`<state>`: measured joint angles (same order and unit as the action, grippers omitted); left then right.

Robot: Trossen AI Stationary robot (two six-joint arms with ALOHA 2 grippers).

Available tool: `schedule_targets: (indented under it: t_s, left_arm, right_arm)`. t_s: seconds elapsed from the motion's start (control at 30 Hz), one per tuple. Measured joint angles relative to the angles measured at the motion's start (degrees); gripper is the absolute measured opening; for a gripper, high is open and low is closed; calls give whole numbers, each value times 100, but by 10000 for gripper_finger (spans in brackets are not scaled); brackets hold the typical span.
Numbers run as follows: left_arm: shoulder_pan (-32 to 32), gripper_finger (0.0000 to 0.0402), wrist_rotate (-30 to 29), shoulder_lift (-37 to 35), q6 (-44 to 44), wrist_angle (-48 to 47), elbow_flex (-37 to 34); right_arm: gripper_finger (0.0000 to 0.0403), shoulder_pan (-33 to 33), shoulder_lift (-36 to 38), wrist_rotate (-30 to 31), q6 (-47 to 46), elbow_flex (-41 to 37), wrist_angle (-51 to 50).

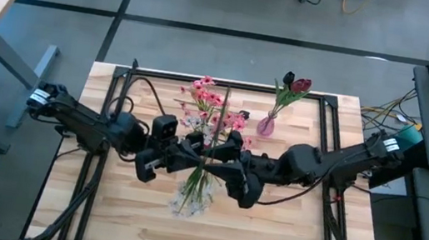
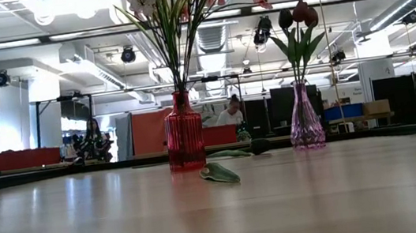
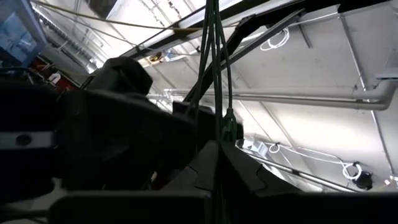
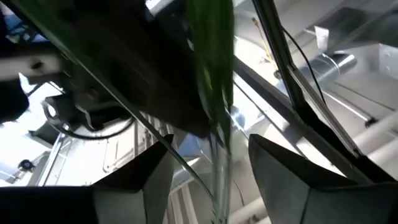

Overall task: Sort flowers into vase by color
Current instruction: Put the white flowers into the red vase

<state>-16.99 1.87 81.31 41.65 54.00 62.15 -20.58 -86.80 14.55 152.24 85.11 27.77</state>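
A red vase [image 2: 184, 139] holds pink blossom sprays [image 1: 208, 102]; in the high view it is hidden under the arms. A pink vase [image 1: 266, 126] holds dark tulip buds [image 1: 295, 85]. A long bundle of green stems [image 1: 207, 157] with a pale whitish cluster [image 1: 190, 201] at its near end runs between both grippers at the table's middle. My left gripper [image 1: 192, 157] is shut on these stems. My right gripper [image 1: 227, 162] is open, its fingers [image 4: 134, 180] standing on either side of the stems [image 4: 221, 168]. Neither gripper shows in the low view. My left gripper pinches several green stems [image 3: 217, 134] between its two fingers [image 3: 249, 177]. It comes from the table's left, across the stems, and its wrist view looks up along them to the ceiling. Where along their length it holds them, I cannot tell.
A loose green leaf [image 2: 219, 172] lies on the table just in front of the red vase. The pink vase stands toward the far right of the wooden table [image 1: 282, 239]. Bare wood shows at the near edge and both sides. People sit in the room beyond the table.
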Motion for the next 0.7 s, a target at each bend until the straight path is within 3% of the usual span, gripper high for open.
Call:
schedule_targets:
  t_s: [0.3,0.53,0.7]
  left_arm:
    - [0,0,-143,8,-17,-309,0]
    - [13,0,-156,-3,-164,-308,0]
    - [11,25,-144,-37,-827,-317,0]
  right_arm:
    - [122,53,11,0,-2,0,153]
    - [21,91,1,184,-11,0,150]
    - [13,85,0,195,-74,-1,146]
